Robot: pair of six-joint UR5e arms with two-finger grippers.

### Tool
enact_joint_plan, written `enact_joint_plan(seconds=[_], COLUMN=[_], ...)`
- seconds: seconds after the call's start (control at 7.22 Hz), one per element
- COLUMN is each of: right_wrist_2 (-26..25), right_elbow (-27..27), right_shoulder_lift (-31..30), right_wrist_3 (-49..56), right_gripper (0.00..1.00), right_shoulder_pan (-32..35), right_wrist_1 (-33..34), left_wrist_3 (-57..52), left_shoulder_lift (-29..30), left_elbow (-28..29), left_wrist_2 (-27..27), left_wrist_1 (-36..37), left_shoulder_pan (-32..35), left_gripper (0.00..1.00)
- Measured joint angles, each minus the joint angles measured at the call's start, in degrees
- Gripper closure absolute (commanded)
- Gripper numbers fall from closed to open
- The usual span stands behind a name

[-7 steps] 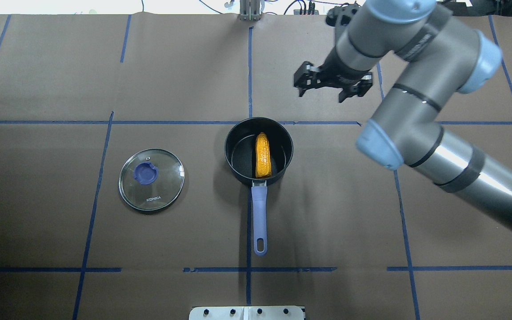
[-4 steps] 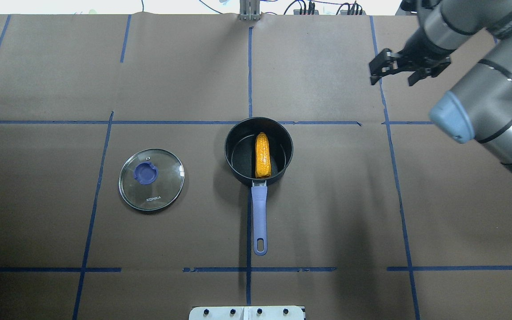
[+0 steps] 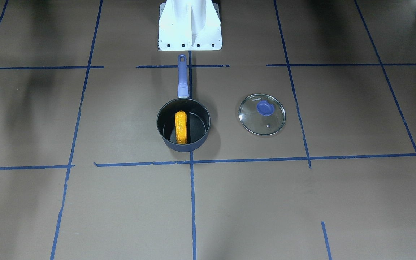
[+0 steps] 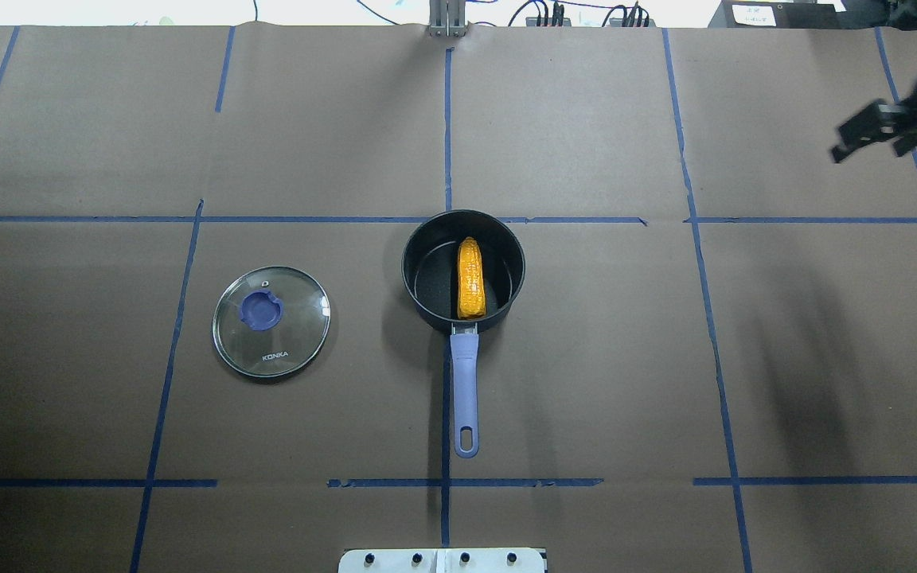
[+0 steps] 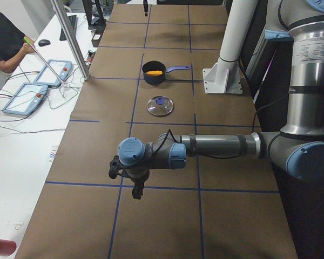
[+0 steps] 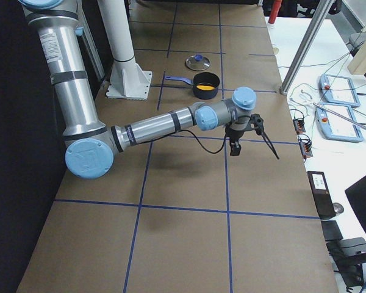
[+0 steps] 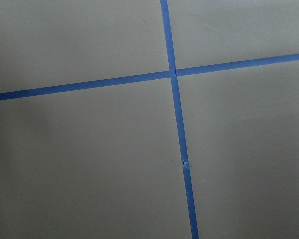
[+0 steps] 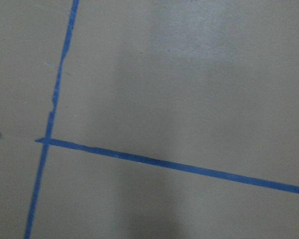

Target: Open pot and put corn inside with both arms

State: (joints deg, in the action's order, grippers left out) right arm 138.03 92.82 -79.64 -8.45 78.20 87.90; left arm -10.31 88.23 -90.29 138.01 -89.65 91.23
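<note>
The dark-blue pot (image 4: 427, 239) stands uncovered at the table's middle, its lavender handle (image 4: 465, 390) pointing toward the robot base. The yellow-orange corn (image 4: 470, 278) lies inside it, also seen in the front-facing view (image 3: 181, 127). My right gripper (image 4: 868, 147) is open and empty at the far right edge of the overhead view, well away from the pot. My left gripper (image 5: 132, 186) shows only in the exterior left view, far from the pot, and it is open. Both wrist views show only bare table and blue tape.
The round glass lid (image 4: 271, 321) with its purple knob lies flat on the table to the left of the pot. The white base mount (image 3: 190, 25) stands beyond the handle's end. Blue tape lines cross the brown table cover.
My right arm has swung away to the right, from just beyond the pot to the view's right edge, gripper open throughout. Pot, corn and lid have not moved.
</note>
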Motion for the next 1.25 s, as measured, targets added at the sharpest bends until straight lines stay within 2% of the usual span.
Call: enact_joint_plan(seconds=[0.28, 0.42, 0.69, 1.25], right_wrist_2=[1.8, 1.8, 1.4, -3.5], right_elbow=[-4.3, -5.1, -5.3, -4.5], right_shoulder_lift=[-5.2, -7.1, -9.4, -9.8], right_wrist_3=[14.4, 17.8, 19.3, 15.3], right_gripper=[0.0, 0.0, 0.0, 0.0], right_shoulder_pan=[8.0, 10.3, 12.2, 12.6], right_wrist_1=[-0.1, -0.1, -0.2, 0.2], left_wrist_3=[0.0, 0.0, 0.0, 0.0], left_shoulder_lift=[0.1, 0.2, 0.2, 0.0], left_elbow=[0.0, 0.0, 0.1, 0.1], left_wrist_2=[0.1, 0.1, 0.1, 0.1], left_wrist_1=[0.0, 0.0, 0.0, -0.2], left_shoulder_pan=[0.0, 0.0, 0.0, 0.0], left_gripper=[0.0, 0.0, 0.0, 0.0])
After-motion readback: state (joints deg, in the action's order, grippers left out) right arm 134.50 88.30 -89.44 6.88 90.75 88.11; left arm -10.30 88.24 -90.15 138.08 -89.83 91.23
